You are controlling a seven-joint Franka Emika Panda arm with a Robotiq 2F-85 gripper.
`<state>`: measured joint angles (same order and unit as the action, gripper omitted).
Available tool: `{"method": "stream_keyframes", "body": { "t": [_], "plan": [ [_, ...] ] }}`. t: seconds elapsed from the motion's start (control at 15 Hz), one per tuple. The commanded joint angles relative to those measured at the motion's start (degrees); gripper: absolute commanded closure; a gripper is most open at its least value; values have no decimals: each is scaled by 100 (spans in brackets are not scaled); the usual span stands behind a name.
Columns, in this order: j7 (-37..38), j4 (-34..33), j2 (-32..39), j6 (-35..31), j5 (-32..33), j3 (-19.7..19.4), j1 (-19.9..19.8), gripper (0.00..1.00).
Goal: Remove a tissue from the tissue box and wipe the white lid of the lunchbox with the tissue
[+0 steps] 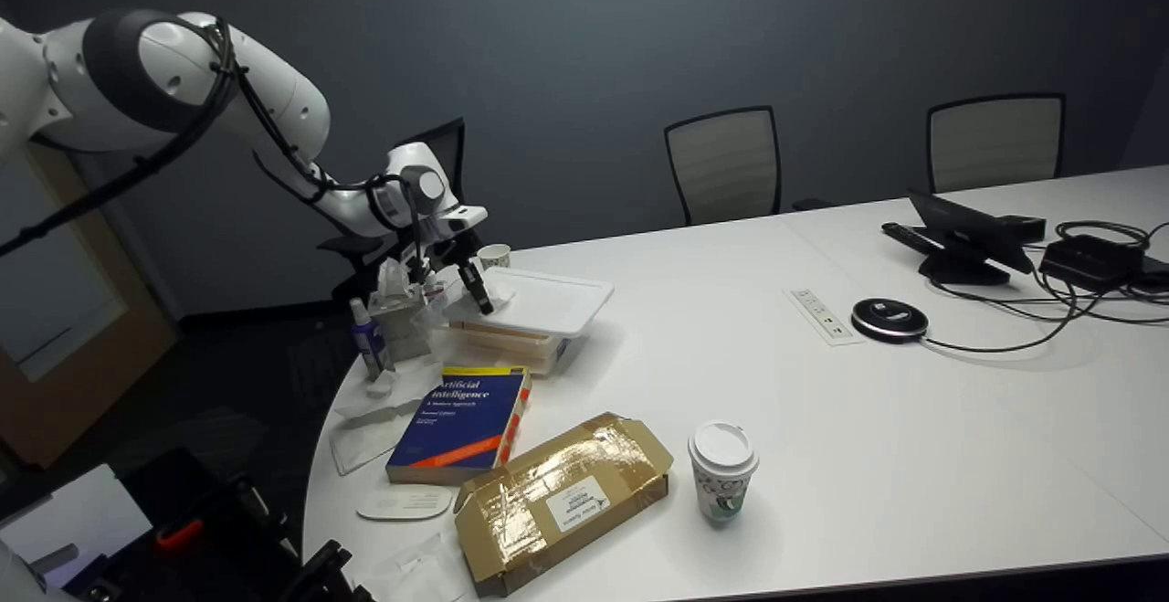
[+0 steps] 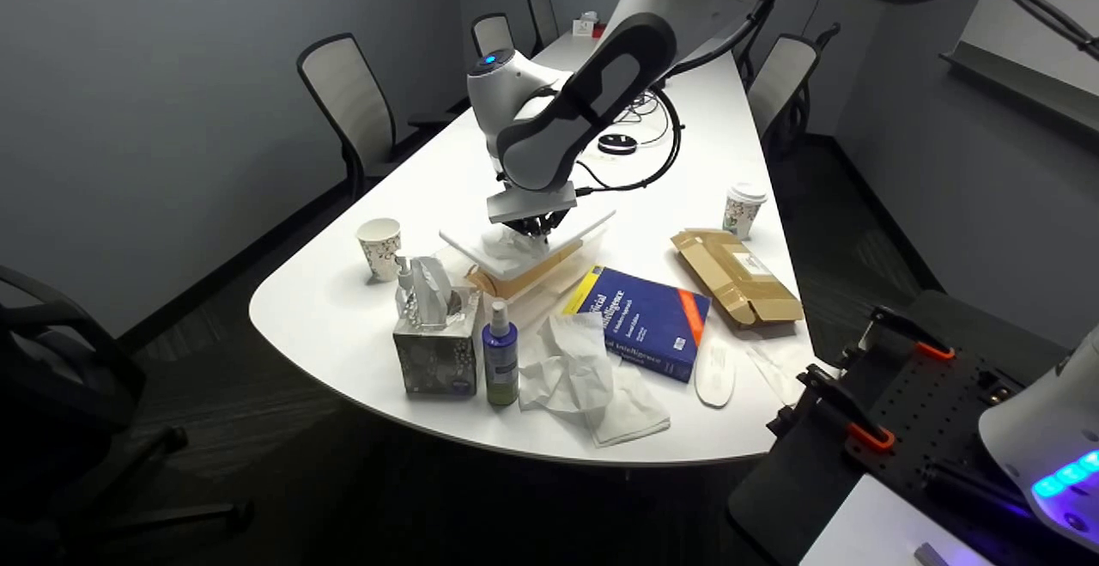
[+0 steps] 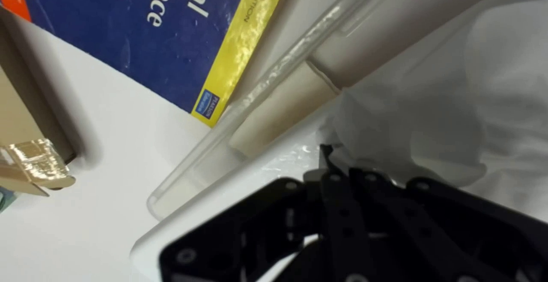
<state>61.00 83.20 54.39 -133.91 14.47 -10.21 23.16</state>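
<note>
The white lid (image 1: 562,301) lies tilted on the lunchbox (image 1: 516,346); in an exterior view the lid (image 2: 577,229) also slants above the box (image 2: 549,270). My gripper (image 3: 336,162) is shut on a crumpled white tissue (image 3: 411,119). The tissue drapes over the lid (image 3: 265,170) in the wrist view and hides part of it. In both exterior views the gripper's fingertips (image 1: 484,305) are at the lid's surface, with the tissue (image 2: 508,245) bunched around them. The tissue box (image 2: 436,360) stands at the table's rounded end with a tissue sticking out of its top.
A purple spray bottle (image 2: 500,360) stands beside the tissue box. A patterned paper cup (image 2: 379,248) is behind it. A blue book (image 1: 464,424), loose white sheets (image 2: 575,368), a cardboard box (image 1: 562,501) and a lidded cup (image 1: 721,469) lie or stand nearby.
</note>
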Motion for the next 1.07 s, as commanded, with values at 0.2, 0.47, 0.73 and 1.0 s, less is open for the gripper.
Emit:
{"method": "stream_keyframes", "body": {
  "t": [0.2,0.47,0.73,1.0],
  "plan": [
    [83,80,-142,162,192,-116,40,100],
    [-255,-125,-20,-101,-58,340,-123,100],
    [-677,-255,49,-342,-369,815,-217,100],
    [-1339,-213,-6,-331,-850,1200,-398,100]
  ]
}}
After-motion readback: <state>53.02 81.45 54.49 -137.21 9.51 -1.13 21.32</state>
